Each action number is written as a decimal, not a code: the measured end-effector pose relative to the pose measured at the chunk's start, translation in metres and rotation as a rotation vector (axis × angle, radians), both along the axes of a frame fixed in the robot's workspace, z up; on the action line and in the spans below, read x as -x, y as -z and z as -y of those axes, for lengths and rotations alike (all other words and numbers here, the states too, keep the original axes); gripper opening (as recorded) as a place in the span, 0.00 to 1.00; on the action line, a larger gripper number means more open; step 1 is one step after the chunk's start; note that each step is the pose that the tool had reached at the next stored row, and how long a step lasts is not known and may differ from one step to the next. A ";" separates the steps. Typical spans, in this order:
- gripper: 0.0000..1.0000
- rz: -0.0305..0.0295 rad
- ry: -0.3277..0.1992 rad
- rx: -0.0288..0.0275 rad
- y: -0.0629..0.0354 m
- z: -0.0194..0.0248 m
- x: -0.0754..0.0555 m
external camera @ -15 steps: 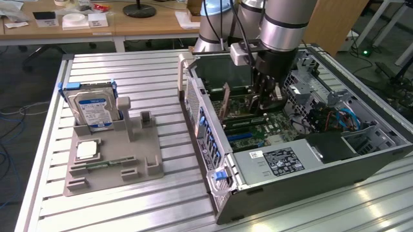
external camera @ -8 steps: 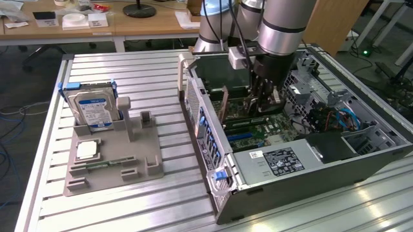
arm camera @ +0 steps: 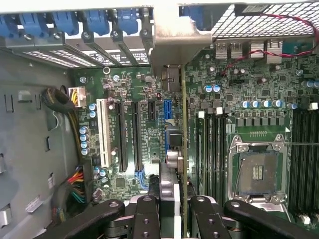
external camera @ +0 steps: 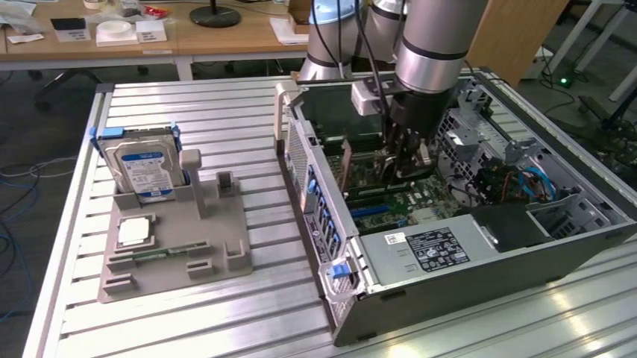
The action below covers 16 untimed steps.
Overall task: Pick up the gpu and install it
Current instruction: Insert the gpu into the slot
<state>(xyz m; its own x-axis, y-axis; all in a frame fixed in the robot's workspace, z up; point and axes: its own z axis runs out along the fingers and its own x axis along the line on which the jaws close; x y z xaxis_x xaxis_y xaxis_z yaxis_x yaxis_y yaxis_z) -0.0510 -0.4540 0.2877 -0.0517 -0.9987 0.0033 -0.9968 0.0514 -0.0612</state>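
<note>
My gripper [external camera: 403, 165] reaches down into the open computer case [external camera: 344, 246] and is shut on the gpu [external camera: 360, 165], which stands on edge over the motherboard [external camera: 418, 201]. In the wrist view the gpu [arm camera: 182, 149] appears edge-on as a thin green card running away from my gripper [arm camera: 172, 219], between its black fingers [arm camera: 144, 219]. Its silver end bracket [arm camera: 179, 45] stands near the case's rear slot wall. The card hangs beside a blue expansion slot [arm camera: 167, 107]; I cannot tell whether it touches the board.
Long black slots [arm camera: 122, 139], memory slots [arm camera: 214, 149] and an empty processor socket [arm camera: 256, 172] cover the motherboard. Cables [arm camera: 75, 179] lie by the case wall. Outside the case, a grey fixture [external camera: 224, 224] holds a hard drive [external camera: 145, 168], a chip [external camera: 134, 231] and a memory stick [external camera: 164, 252].
</note>
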 end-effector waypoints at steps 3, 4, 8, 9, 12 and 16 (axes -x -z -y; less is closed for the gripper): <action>0.28 0.0000 0.000 0.0000 0.0024 0.0000 0.001; 0.28 0.0000 0.000 0.0000 0.0033 0.0000 0.003; 0.28 0.0000 0.000 0.0000 0.0089 0.0000 0.006; 0.28 0.0000 0.000 0.0000 0.0107 0.0000 0.006; 0.28 -0.0001 0.000 0.0000 0.0162 0.0000 0.006; 0.28 -0.0001 0.000 0.0000 0.0215 0.0001 0.007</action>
<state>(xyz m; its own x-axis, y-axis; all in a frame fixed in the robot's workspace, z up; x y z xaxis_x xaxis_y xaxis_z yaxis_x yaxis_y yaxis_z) -0.0580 -0.4542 0.2662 -0.0521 -0.9986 0.0033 -0.9968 0.0518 -0.0611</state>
